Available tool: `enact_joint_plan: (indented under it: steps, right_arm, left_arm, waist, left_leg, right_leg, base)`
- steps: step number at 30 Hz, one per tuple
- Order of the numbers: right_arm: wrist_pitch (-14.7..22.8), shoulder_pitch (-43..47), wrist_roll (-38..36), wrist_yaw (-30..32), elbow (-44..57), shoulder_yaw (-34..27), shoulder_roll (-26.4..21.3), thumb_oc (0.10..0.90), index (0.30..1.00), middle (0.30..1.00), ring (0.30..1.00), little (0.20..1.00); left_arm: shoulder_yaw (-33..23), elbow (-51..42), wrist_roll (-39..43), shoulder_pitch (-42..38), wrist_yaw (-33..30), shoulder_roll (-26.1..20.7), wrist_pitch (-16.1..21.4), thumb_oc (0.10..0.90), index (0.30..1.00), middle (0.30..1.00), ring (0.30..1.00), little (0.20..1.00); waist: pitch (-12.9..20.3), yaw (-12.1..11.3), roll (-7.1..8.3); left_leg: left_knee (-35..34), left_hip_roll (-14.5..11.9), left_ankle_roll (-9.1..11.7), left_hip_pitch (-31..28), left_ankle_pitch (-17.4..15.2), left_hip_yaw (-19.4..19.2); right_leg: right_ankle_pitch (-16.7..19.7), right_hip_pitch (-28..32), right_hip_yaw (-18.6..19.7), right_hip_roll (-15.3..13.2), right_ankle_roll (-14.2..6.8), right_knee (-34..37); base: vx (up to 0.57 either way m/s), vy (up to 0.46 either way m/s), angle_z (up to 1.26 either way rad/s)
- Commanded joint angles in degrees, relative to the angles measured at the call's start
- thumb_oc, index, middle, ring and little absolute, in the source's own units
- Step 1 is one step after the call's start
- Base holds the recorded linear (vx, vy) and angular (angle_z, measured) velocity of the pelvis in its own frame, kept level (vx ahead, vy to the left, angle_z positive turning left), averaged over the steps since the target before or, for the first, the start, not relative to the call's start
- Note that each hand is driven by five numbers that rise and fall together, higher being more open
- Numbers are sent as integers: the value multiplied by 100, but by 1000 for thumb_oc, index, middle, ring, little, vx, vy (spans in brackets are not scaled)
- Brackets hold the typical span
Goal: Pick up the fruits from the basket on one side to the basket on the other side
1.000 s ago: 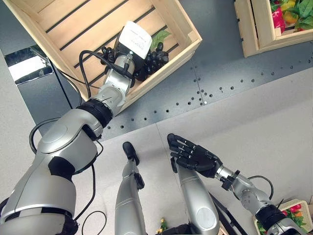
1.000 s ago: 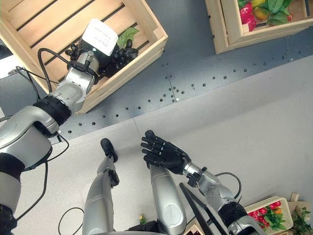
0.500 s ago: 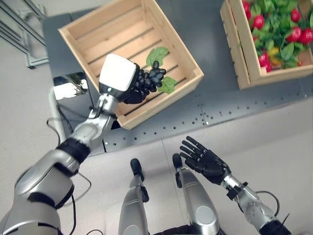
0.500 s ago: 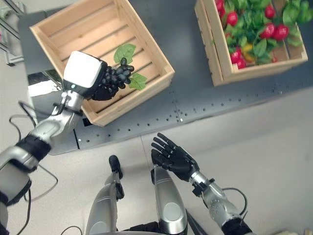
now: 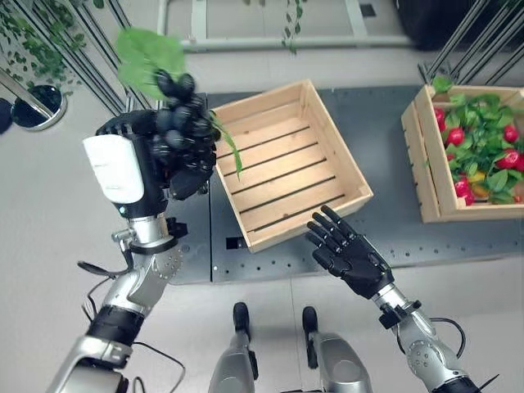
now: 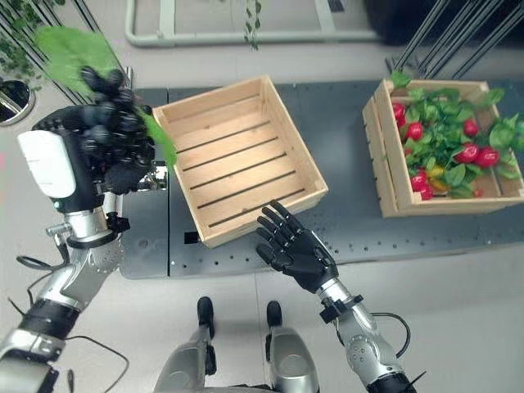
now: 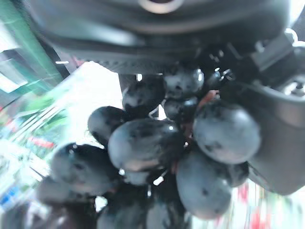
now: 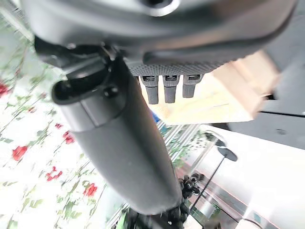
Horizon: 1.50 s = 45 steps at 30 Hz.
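Dark platform (image 5: 385, 123), two crates, metal stands (image 5: 82, 49)

Dark grey perforated platform (image 5: 385, 237) spans the middle of the frame, set on pale grey floor (image 5: 65, 246). Two wooden crates sit directly on it. Empty slatted crate (image 5: 288, 163) at centre, turned at an angle to the platform's edge. Second crate (image 5: 458, 155) at the right edge, well apart, packed with green leaves and red fruits (image 5: 456, 136).
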<state>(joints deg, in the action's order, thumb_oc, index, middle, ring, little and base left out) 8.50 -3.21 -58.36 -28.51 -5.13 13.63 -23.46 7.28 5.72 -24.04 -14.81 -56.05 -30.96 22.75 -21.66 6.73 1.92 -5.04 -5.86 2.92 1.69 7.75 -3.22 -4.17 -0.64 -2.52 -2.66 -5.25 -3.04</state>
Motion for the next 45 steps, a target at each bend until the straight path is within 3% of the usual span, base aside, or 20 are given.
enact_joint_plan:
  steps: [1,2,4,6,9,12,15,24,30,35,40,45]
  right_arm:
    - [404,-372,260,-59,730,-212,-7,800,900,900,900,900]
    - [406,-369,328,-122,905,-314,-34,800,900,900,900,900]
    - [357,-361,357,-183,1109,-440,-82,800,900,900,900,900]
    - [333,-315,286,-345,1324,-683,-242,800,900,900,900,900]
    - [419,-197,358,-411,1569,-878,-299,800,900,900,900,900]
    - [532,-27,375,-250,1869,-960,-279,800,900,900,900,900]
    - [839,270,795,267,2151,-878,-144,800,900,900,900,900]
    - [560,1103,1615,1119,2438,-273,-50,800,900,900,900,900]
    - [231,1364,1696,1517,2510,116,-32,800,900,900,900,900]
    - [-49,1506,1558,1829,2467,433,16,800,900,900,900,900]
    - [127,1555,1670,2193,2369,623,99,800,900,900,900,900]
    - [81,1593,1488,2348,2349,744,238,800,900,900,900,900]
  left_arm:
    - [-150,-360,1362,-68,1074,143,1158,400,300,300,300,300]
    - [-140,-528,1980,65,1685,267,1272,400,300,300,300,300]
    - [-138,-685,2166,171,1844,299,1210,400,300,300,300,300]
    - [-209,-808,3238,289,2560,356,1184,400,300,300,300,300]
    - [-238,-948,4227,464,3374,571,1070,400,300,300,300,300]
    - [-156,-1085,4689,571,3779,731,834,400,300,300,300,300]
    - [73,-1146,4843,534,3901,819,641,400,300,300,300,300]
    - [497,-1379,5219,271,4300,887,202,400,300,300,300,300]
    - [757,-1418,5265,168,4243,871,335,400,300,300,300,300]
    - [895,-1545,5106,141,4160,882,715,400,300,300,300,300]
    - [974,-1788,4653,-9,3716,847,1107,400,300,300,300,300]
    - [1052,-2071,4481,-158,3612,899,1110,400,300,300,300,300]
  waist:
    - [1270,9,50]
    - [1338,-4,50]
    - [1378,-12,43]
    - [1439,-31,47]
    - [1519,-90,60]
    - [1598,-158,58]
    - [1687,-240,41]
    - [1866,-418,-13]
    - [1964,-444,-7]
    - [2007,-469,2]
    - [2058,-450,1]
    - [2093,-437,-10]
  left_leg:
    - [4,-146,77,-118,-501,85]
    - [4,-156,88,-149,-508,70]
    - [4,-173,93,-190,-513,27]
    - [4,-194,96,-270,-537,-27]
    - [4,-192,90,-339,-590,-47]
    - [4,-180,77,-382,-638,-42]
    - [4,-173,81,-406,-676,-50]
    - [4,-200,94,-573,-779,-100]
    - [4,-216,104,-619,-816,-120]
    - [4,-239,119,-661,-830,-148]
    - [4,-274,136,-690,-844,-186]
    - [4,-283,143,-696,-861,-178]
  right_leg:
    - [495,-18,-42,-141,94,488]
    - [502,42,-43,-140,83,543]
    - [507,58,-15,-138,72,549]
    - [510,125,0,-154,59,584]
    - [541,236,-21,-187,34,708]
    - [579,307,-47,-215,9,804]
    - [586,311,-44,-259,-38,804]
    - [573,401,-82,-368,-132,804]
    - [586,399,-63,-403,-182,804]
    - [596,411,-83,-436,-202,804]
    - [601,415,-74,-443,-224,804]
    - [599,407,-76,-452,-242,804]
  base:
    - [0,0,0]
    - [0,0,0]
    - [7,32,-2]
    - [12,41,-7]
    - [15,26,-8]
    - [6,8,-3]
    - [0,0,0]
    - [35,7,1]
    - [37,1,1]
    - [39,3,-1]
    - [32,1,0]
    - [15,1,0]
